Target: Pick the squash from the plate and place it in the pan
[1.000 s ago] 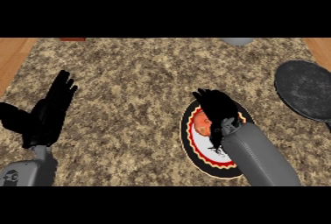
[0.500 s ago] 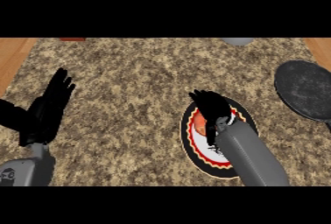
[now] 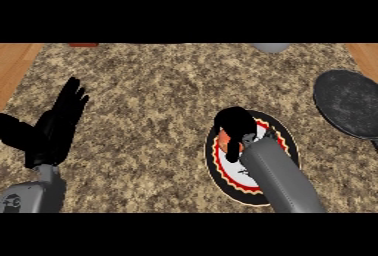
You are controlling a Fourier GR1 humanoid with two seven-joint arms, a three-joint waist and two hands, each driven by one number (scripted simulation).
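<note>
The plate, black-rimmed with a red wavy band and a white centre, lies right of the counter's middle. On its upper left part a small orange patch of the squash shows. My right hand is over it, fingers curled down round the squash and hiding most of it. The dark round pan lies at the right edge, apart from the plate. At the left my left hand rests open, fingers up, holding nothing.
The speckled stone counter has wooden strips at its far left and far right. A grey object and a reddish-brown one are cut off at the back edge.
My right hand has moved slightly left and lower over the plate, and its fingers have curled from spread to closed round the squash. The left hand has barely moved.
</note>
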